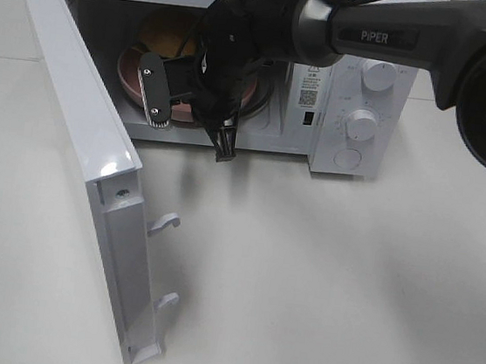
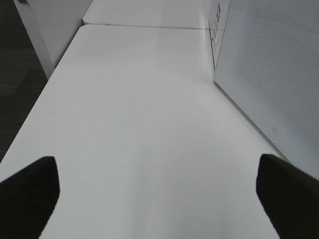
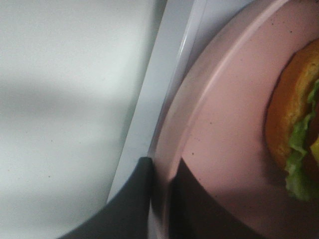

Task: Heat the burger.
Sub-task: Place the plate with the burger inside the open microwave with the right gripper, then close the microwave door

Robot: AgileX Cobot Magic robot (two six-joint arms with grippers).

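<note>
The burger (image 1: pixel 166 34), an orange-brown bun with green lettuce showing (image 3: pixel 291 124), lies on a salmon-pink plate (image 1: pixel 130 77) inside the open microwave (image 1: pixel 360 81). My right gripper (image 1: pixel 181 105) reaches into the cavity from the right. In the right wrist view it (image 3: pixel 160 199) is shut on the plate's near rim (image 3: pixel 219 129), one finger (image 3: pixel 132 204) under or outside the rim and the other on top. My left gripper (image 2: pixel 159 199) is open over bare table with nothing between its fingers; the exterior view does not show it.
The microwave door (image 1: pixel 82 129) stands swung open toward the front left, its latch hooks (image 1: pixel 166 221) sticking out. The control knobs (image 1: pixel 362 124) are on the right of the oven. A white perforated panel (image 2: pixel 269 74) stands beside the left gripper.
</note>
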